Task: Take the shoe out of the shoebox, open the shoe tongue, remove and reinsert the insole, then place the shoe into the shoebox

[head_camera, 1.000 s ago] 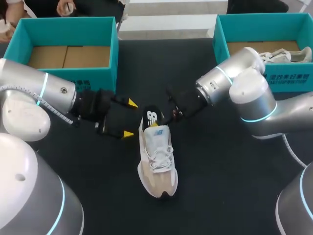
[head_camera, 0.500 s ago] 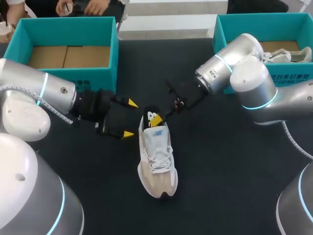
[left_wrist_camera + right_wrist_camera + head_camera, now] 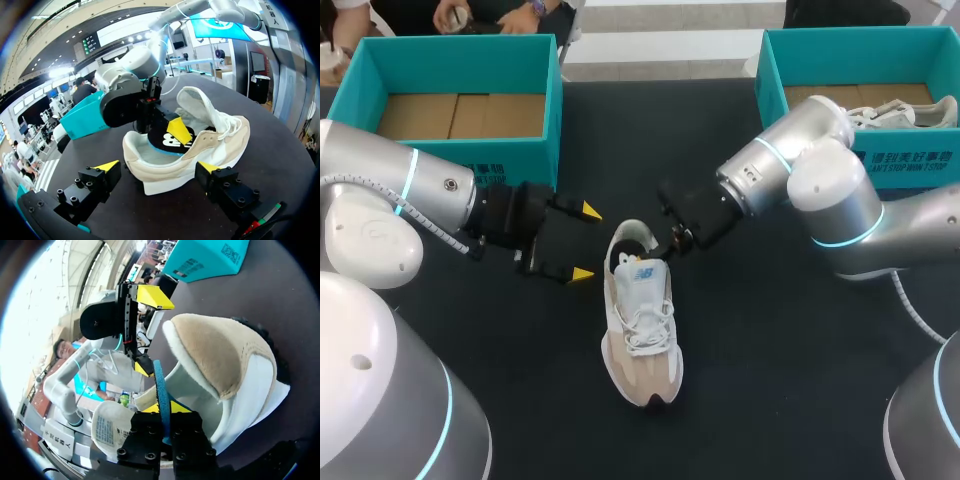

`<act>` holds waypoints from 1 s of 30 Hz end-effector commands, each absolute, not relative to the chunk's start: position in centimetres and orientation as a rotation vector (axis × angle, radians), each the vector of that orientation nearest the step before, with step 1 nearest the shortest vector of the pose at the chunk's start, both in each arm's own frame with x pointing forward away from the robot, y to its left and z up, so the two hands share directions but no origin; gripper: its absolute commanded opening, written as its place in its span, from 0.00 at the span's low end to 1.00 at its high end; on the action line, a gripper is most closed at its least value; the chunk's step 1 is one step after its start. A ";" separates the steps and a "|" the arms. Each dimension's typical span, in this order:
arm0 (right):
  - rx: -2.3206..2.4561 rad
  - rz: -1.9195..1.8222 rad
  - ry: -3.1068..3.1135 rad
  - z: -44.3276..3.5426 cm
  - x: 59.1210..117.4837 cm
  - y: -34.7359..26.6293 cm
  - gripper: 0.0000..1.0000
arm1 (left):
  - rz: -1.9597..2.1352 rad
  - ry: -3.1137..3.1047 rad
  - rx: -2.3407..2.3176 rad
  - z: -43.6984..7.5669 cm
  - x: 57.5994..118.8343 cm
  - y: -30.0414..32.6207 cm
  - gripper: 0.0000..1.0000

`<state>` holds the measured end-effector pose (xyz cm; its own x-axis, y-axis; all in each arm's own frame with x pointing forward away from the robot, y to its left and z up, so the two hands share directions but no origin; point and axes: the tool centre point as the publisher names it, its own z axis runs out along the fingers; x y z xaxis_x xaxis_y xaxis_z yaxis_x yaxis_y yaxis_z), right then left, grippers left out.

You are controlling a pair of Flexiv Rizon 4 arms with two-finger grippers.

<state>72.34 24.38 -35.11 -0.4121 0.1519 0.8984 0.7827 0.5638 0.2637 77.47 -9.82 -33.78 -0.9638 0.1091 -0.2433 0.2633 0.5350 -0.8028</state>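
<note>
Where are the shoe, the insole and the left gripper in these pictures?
shoe (image 3: 642, 328): head view, on its white laces.
insole (image 3: 159, 141): left wrist view, on its black top face.
left gripper (image 3: 586, 242): head view, midway between its yellow tips.

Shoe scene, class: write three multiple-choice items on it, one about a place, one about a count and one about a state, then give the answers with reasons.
1. Where is the shoe?
A. held in the air
B. lying on the table
C. on a shelf

2. How many teal boxes show in the head view?
A. one
B. two
C. three

3. What is the state of the left gripper?
A. open, beside the shoe's heel
B. shut on a lace
C. shut on a box wall

Answers:
1 B: its sole rests on the dark tabletop.
2 B: there is a left box and a right box.
3 A: its yellow tips stand apart and grip nothing, while the right gripper pinches the insole.
</note>
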 end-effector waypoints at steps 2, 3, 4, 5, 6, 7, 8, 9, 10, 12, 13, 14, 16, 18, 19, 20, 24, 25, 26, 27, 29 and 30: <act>-0.769 -0.883 -1.914 -34.8 72.1 24.3 0.13 | -1.397 2.610 0.317 -33.8 77.4 -10.0 1.00; -0.770 -0.886 -1.923 -34.6 72.3 24.2 0.22 | -1.397 2.610 0.317 -33.8 77.4 -10.0 1.00; -0.770 -0.886 -1.930 -34.4 72.4 24.1 0.25 | -1.397 2.610 0.317 -33.8 77.4 -10.0 1.00; -0.769 -0.888 -1.938 -34.3 72.5 24.1 0.28 | -1.397 2.610 0.317 -33.8 77.4 -10.0 1.00; -0.767 -0.888 -1.945 -34.1 72.7 24.0 0.31 | -1.397 2.610 0.317 -33.8 77.4 -10.0 1.00; -0.766 -0.886 -1.958 -33.9 72.9 24.1 0.31 | -1.397 2.610 0.317 -33.8 77.4 -10.0 1.00; -0.765 -0.887 -1.961 -33.7 73.0 24.1 0.31 | -1.397 2.610 0.317 -33.8 77.4 -10.0 1.00; -0.762 -0.889 -1.971 -33.5 73.1 24.0 0.32 | -1.397 2.610 0.317 -33.8 77.4 -10.0 1.00; -0.761 -0.890 -1.976 -33.4 73.2 24.0 0.32 | -1.397 2.610 0.317 -33.8 77.4 -10.0 1.00; -0.759 -0.890 -1.982 -33.3 73.3 24.0 0.33 | -1.397 2.610 0.317 -33.8 77.4 -10.0 1.00; -0.755 -0.887 -1.988 -33.3 73.4 24.0 0.33 | -1.397 2.610 0.317 -33.8 77.4 -10.0 1.00; -0.754 -0.888 -1.991 -33.2 73.5 24.0 0.34 | -1.397 2.610 0.317 -33.8 77.4 -10.0 1.00; -0.749 -0.888 -1.996 -33.1 73.7 24.0 0.36 | -1.397 2.610 0.317 -33.8 77.4 -10.0 1.00; -0.745 -0.889 -2.000 -33.1 73.8 24.0 0.37 | -1.397 2.610 0.317 -33.8 77.4 -10.0 1.00; -0.744 -0.888 -2.002 -33.0 73.9 24.0 0.37 | -1.397 2.610 0.317 -33.8 77.4 -10.0 1.00; -0.742 -0.892 -2.005 -33.0 74.0 23.9 0.37 | -1.397 2.610 0.317 -33.8 77.4 -10.0 1.00; -0.734 -0.902 -2.003 -33.0 74.3 23.9 0.28 | -1.397 2.610 0.317 -33.8 77.4 -10.0 1.00; -0.731 -0.900 -1.998 -33.1 74.3 23.9 0.20 | -1.397 2.610 0.317 -33.8 77.4 -10.0 1.00; -0.726 -0.895 -1.985 -33.1 74.4 23.9 0.00 | -1.397 2.610 0.317 -33.8 77.4 -10.0 1.00; -0.724 -0.894 -1.979 -33.2 74.5 23.9 0.00 | -1.397 2.610 0.317 -33.8 77.4 -10.0 1.00; -0.722 -0.870 -1.953 -33.3 74.6 24.0 0.00 | -1.397 2.610 0.317 -33.8 77.4 -10.0 1.00; -0.723 -0.865 -1.951 -33.3 74.6 24.0 0.00 | -1.397 2.610 0.317 -33.8 77.4 -10.0 1.00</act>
<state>73.96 23.71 -32.78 -0.4712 0.1624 0.8669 0.7564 0.5799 0.3025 77.47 -9.82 -33.78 -0.9638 0.1091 -0.2433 0.2632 0.5351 -0.8028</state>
